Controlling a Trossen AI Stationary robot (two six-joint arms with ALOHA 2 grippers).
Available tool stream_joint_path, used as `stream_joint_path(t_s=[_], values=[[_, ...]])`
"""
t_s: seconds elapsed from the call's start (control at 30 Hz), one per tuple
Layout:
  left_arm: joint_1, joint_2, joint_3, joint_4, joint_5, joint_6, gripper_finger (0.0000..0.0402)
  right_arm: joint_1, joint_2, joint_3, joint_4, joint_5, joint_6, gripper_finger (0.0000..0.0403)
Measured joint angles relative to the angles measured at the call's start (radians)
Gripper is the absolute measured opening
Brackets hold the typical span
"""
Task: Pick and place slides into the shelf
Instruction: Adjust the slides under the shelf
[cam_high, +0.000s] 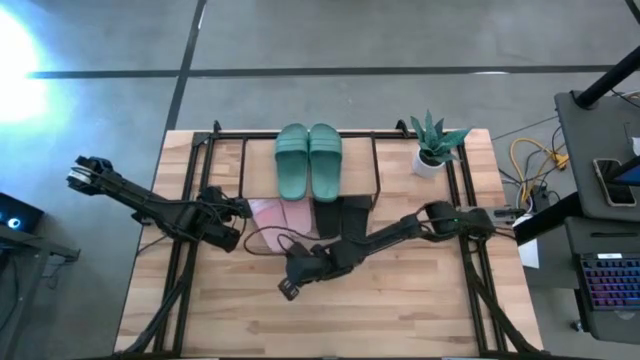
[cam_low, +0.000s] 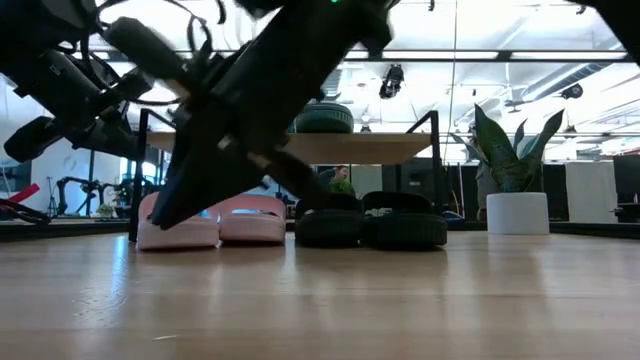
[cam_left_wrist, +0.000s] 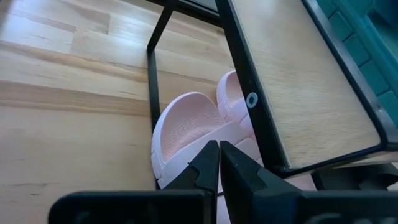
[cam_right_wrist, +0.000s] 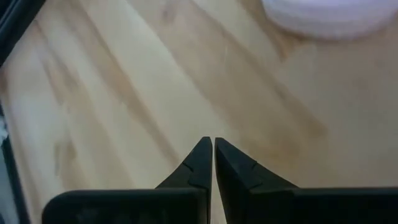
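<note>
The dark green slides lie side by side on the shelf's wooden top board. Under the board, the pink slides and the black slides rest sole-down on the table. My left gripper is shut. It hangs at the shelf's left end, beside the strap of a pink slide, apart from it. My right gripper is shut over bare table, toward the near side of the pink slides.
A potted plant stands at the table's far right corner beside the shelf. The shelf's black wire leg stands close to my left gripper. A dark cable loops near the pink slides. Bare wooden table lies along the near side.
</note>
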Motion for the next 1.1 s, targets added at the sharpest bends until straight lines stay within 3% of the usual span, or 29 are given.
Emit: stream_joint_path(t_s=[0.3, 0.47, 0.57, 0.77, 1.1], values=[[0.000, 0.002, 0.002, 0.041, 0.007, 0.024, 0.0000, -0.042, 0.156, 0.240, -0.069, 0.015, -0.147, 0.0012], [0.000, 0.000, 0.004, 0.075, 0.030, 0.093, 0.0000, -0.048, 0.208, 0.340, -0.262, 0.146, -0.148, 0.0012], [0.000, 0.000, 0.005, 0.078, 0.036, 0.109, 0.0000, -0.050, 0.209, 0.339, -0.261, 0.195, -0.164, 0.0012], [0.000, 0.000, 0.003, 0.082, 0.041, 0.109, 0.0000, -0.072, 0.205, 0.336, -0.165, 0.186, -0.249, 0.0012], [0.000, 0.010, 0.003, 0.135, 0.061, 0.189, 0.0000, -0.141, 0.204, 0.336, -0.146, 0.185, -0.255, 0.0012]])
